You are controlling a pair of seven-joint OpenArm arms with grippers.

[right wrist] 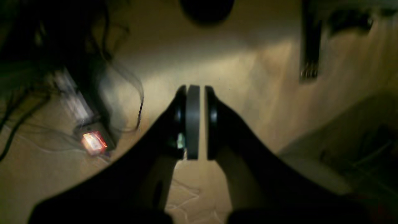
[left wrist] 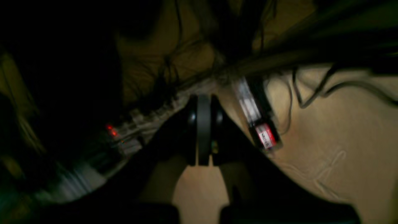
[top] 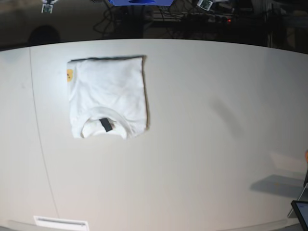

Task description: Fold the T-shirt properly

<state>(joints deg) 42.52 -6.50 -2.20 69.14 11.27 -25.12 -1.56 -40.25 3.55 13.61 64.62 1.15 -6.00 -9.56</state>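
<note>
The left gripper (left wrist: 203, 130) is closed on nothing. The right gripper (right wrist: 196, 124) is nearly closed too – only a thin slit, nothing held. Only part of each hand shows, at the top edge of the base view. The T-shirt (top: 107, 96) lies folded into a neat rectangle on the table's (top: 207, 144) far left, its black label (top: 106, 125) facing up at the near edge.

Surface: white table (top: 202, 159), wide, curved far edge.
Load: folded white T-shirt (top: 108, 96), flat, left of centre, collar and black neck label (top: 106, 125) facing near side.
</note>
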